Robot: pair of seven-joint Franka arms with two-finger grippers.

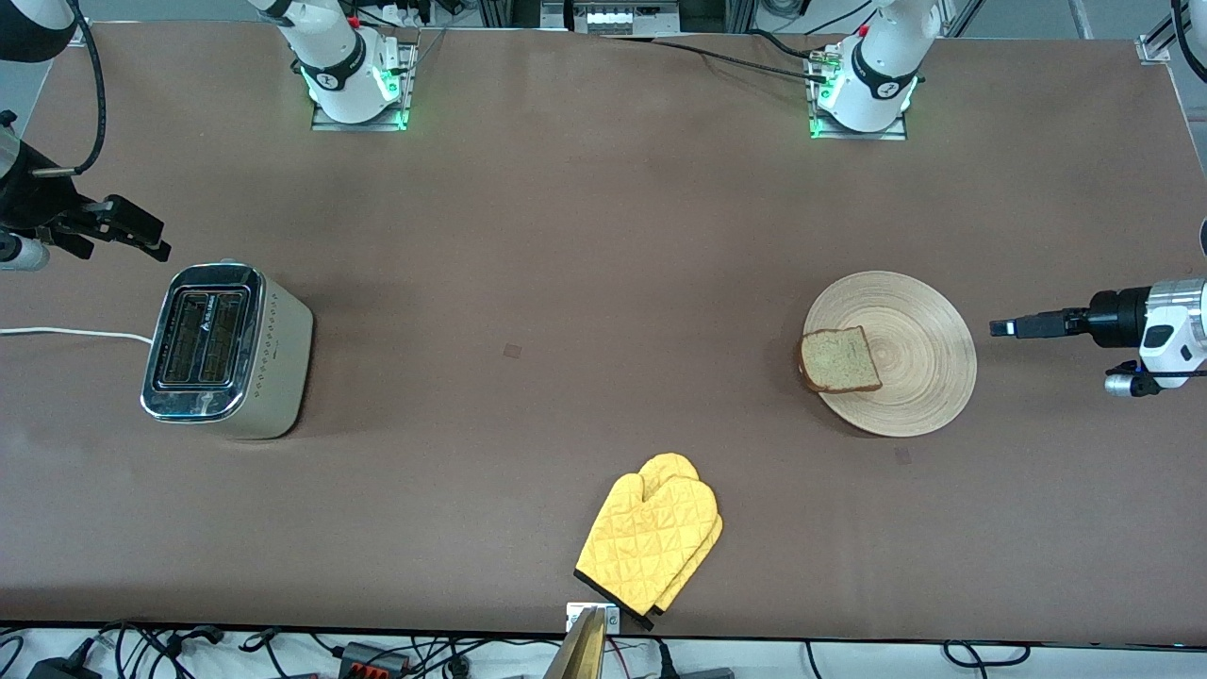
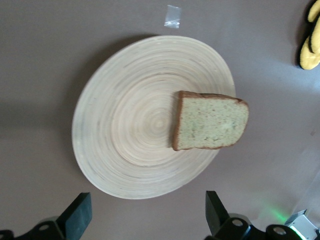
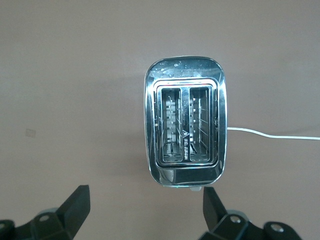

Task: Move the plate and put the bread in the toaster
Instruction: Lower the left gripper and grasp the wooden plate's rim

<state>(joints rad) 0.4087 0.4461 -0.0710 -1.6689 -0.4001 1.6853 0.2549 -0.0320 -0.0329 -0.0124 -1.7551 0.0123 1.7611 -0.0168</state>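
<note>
The right gripper [image 1: 141, 231] hangs in the air by the right arm's end of the bench, its black fingers [image 3: 75, 205] spread wide apart and holding nothing. Just under it stands the boxy two-slot toaster [image 1: 226, 349] with its shiny chrome top and dotted beige sides, both slots bare, a white cord [image 1: 71, 333] trailing off toward that end edge. Midway along the edge nearest the front camera lies a quilted yellow oven mitt [image 1: 651, 538]. Toward the left arm's end sits the large round light-wood plate [image 1: 910, 354], flat on the brown bench [image 1: 566, 283]. The squarish slice of light brown bread [image 1: 839, 360] rests on it, overhanging the rim on the toaster's side. The left gripper [image 1: 1009, 327] hovers just beside the plate, fingers [image 2: 77, 215] parted and empty.
</note>
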